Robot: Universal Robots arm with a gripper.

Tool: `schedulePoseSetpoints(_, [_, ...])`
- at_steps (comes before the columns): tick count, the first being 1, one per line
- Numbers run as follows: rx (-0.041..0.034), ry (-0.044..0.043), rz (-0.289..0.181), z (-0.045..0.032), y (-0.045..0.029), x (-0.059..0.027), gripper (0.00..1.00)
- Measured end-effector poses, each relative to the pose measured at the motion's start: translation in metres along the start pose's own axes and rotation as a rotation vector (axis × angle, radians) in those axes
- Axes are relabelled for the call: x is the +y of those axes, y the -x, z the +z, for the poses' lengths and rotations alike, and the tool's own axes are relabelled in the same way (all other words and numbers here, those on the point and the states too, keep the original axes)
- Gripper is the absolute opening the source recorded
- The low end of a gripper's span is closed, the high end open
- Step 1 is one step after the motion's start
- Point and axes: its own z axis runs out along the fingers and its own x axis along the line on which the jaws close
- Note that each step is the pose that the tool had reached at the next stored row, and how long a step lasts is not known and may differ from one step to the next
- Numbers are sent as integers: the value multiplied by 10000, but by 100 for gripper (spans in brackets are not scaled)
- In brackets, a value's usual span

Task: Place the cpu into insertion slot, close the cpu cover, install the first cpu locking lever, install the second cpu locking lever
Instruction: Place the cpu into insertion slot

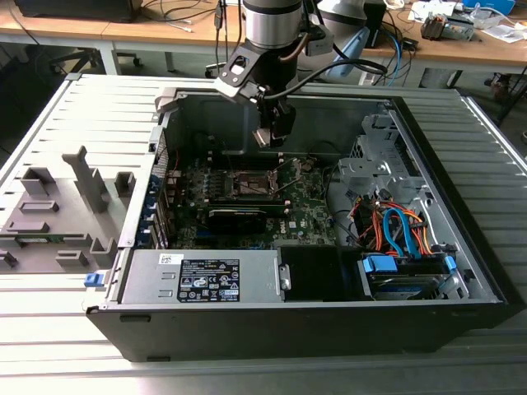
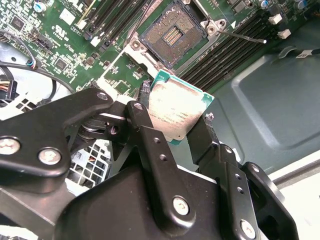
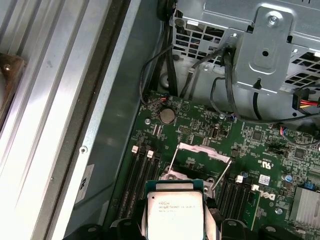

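**While the chip hangs above the board: line it up before it goes down**

As the exterior view shows it, the claw [image 1: 272, 132] hangs inside the open computer case [image 1: 247, 329], clenched on the cpu [image 1: 264, 137]. The insertion slot [image 1: 247, 185] lies below the claw and a little towards the exterior view's left, well apart from the chip. The step in hand is the placing, and I judge it hardly begun.

In the second wrist view, the two black fingers [image 2: 145, 120] grip the cpu [image 2: 177, 112] by opposite edges, with its dull metal top facing the camera. Beyond the fingertips the insertion slot [image 2: 172, 36] lies open with its contact field bare. A thin locking lever [image 2: 245, 36] stands out over the memory slots [image 2: 235, 55] beside it. The chip looks turned a little against the slot's square. To go in well, it probably needs its edges parallel to the slot's and its face level, so that no corner meets the contacts first.

In the first wrist view, the cpu [image 3: 175, 215] sits between the fingertips and the cpu cover [image 3: 202, 148] appears tipped up just ahead of it, a silvery frame on the green motherboard [image 3: 260, 145]. The way down likely has to pass clear of that frame and the lever. The grip seems narrow, so a slow, straight descent would suit.
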Motion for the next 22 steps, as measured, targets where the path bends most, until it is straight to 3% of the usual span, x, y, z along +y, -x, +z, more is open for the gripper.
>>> schedulePoseSetpoints(22, [-60, 13, 686, 0, 0, 0, 54])
